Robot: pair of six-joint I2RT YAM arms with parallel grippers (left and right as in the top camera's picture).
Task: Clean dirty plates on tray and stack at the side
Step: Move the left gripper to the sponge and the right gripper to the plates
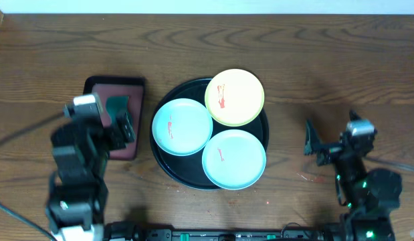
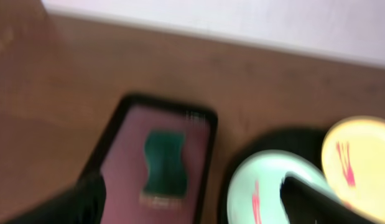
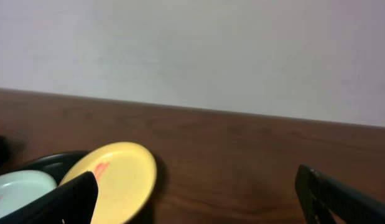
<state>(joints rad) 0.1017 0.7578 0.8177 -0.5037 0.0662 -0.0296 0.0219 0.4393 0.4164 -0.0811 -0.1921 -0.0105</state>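
I see three smeared plates [image 1: 182, 126] on the black tray [image 1: 168, 169]. My left gripper [image 1: 124, 124] hangs spread above the red tray [image 1: 103, 84]; my right gripper [image 1: 313, 143] is spread, empty.

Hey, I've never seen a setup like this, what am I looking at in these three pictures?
Two robot arms sit at a wooden table. One picture looks down from above; the other two come from cameras on each arm's wrist. The left hand hangs above a dark red tray holding a green sponge. The right hand is open and holds nothing. Between them, a round black tray carries three plates with red smears: two pale blue and one yellow.
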